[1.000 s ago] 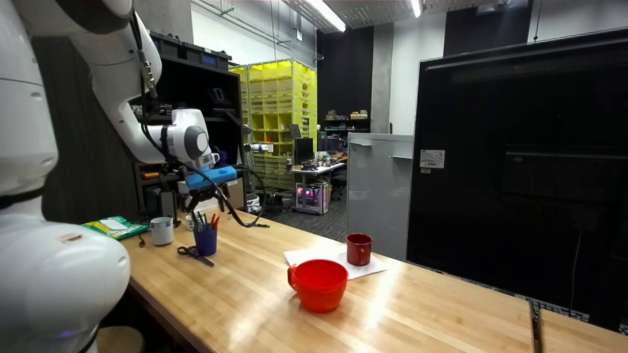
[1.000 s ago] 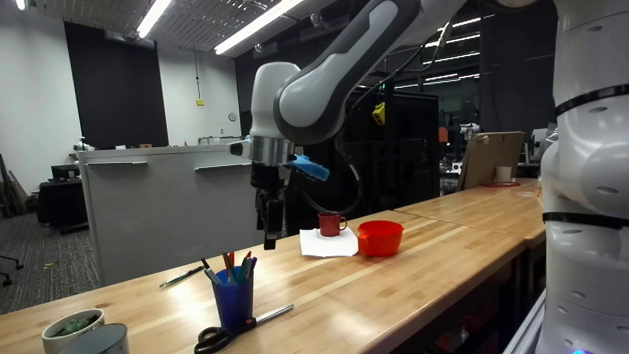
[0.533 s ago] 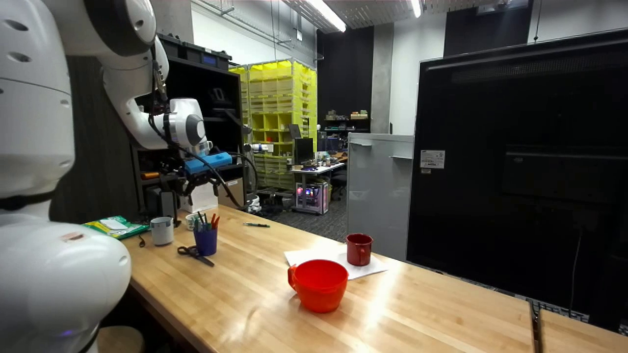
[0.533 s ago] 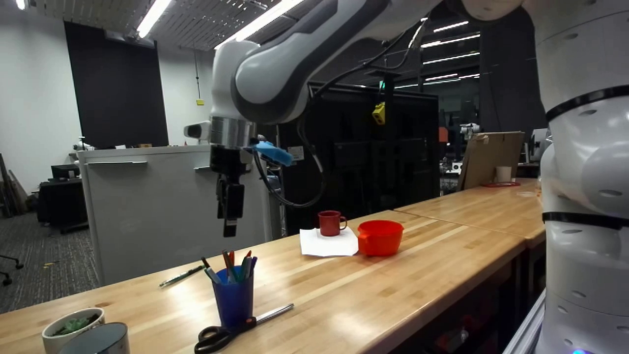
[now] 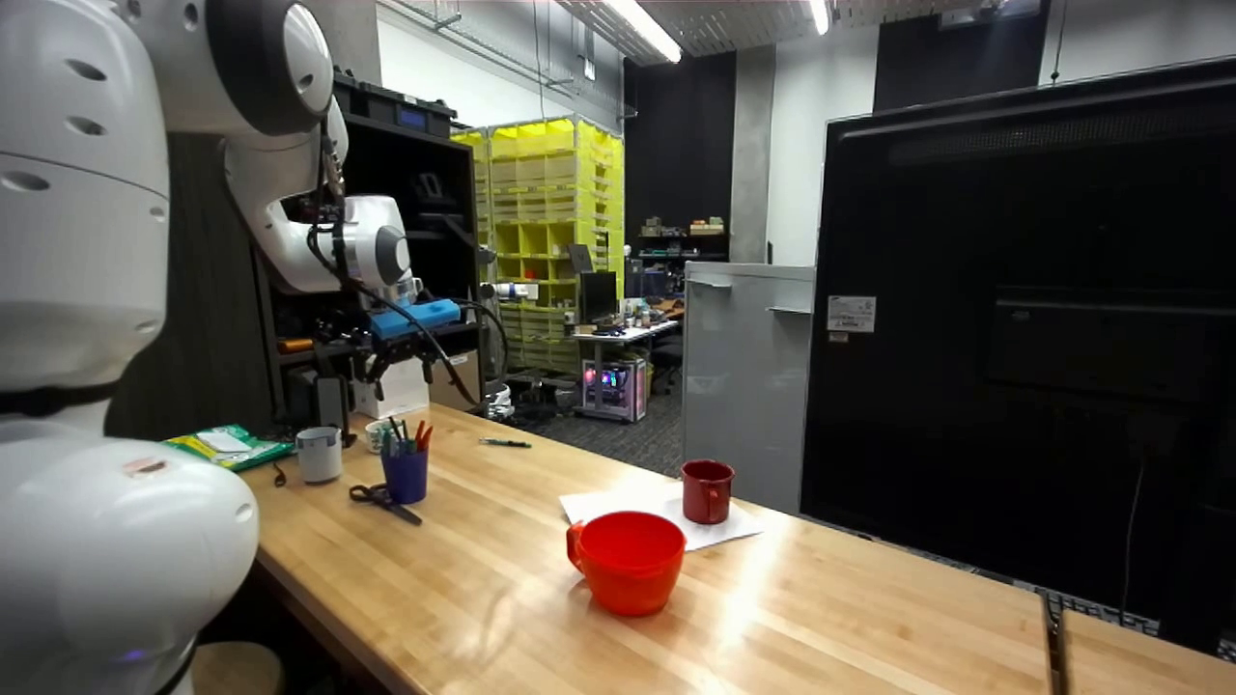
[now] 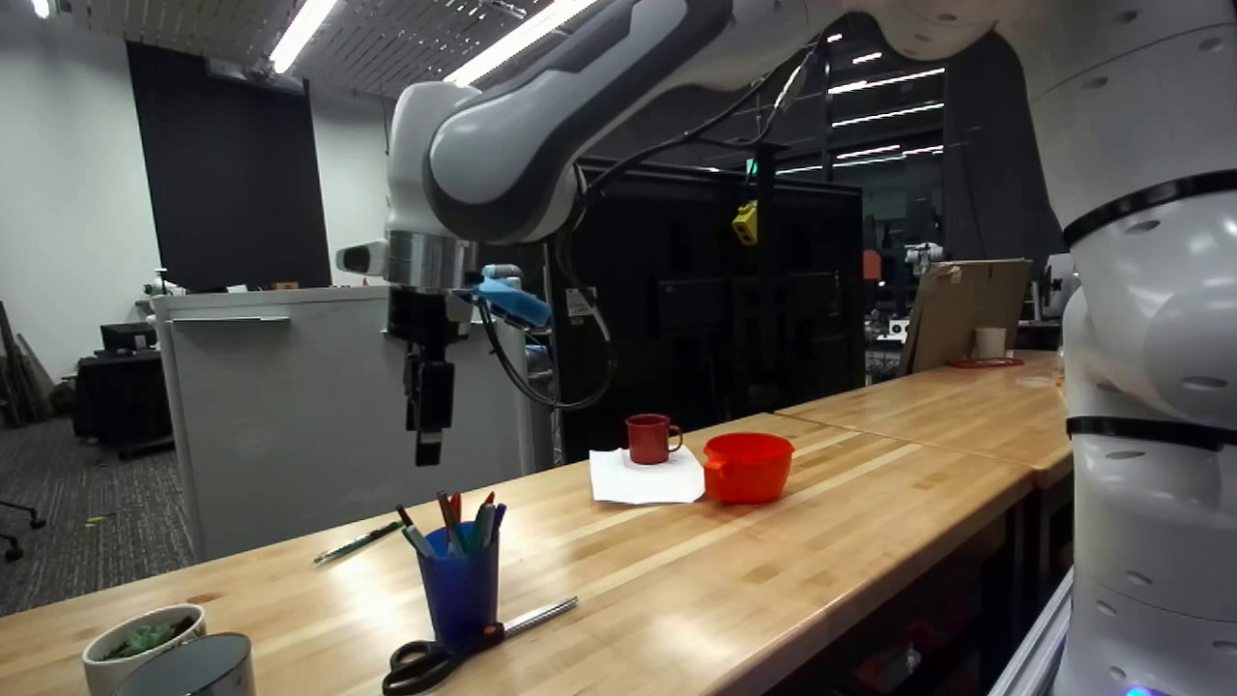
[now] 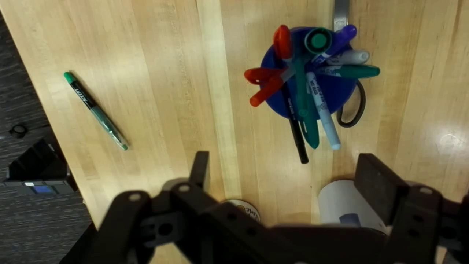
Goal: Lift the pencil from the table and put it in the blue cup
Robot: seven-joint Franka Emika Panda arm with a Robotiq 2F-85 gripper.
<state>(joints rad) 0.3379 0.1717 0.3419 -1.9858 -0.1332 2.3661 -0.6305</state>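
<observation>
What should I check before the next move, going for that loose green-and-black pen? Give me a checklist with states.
1. Tool open and holding nothing: ok.
2. Green-and-black pen lying free on the table: ok, nothing touches it.
3. Tool lined up with the pen: not ok; in the wrist view the pen lies toward the image's left, outside the gap between the jaws.
4. Dark blue cup upright: ok.
5. Room in the cup for one more: cannot tell; markers crowd its mouth.
6. Scissors clear of the cup: cannot tell; they lie close beside its base, contact unclear.
</observation>
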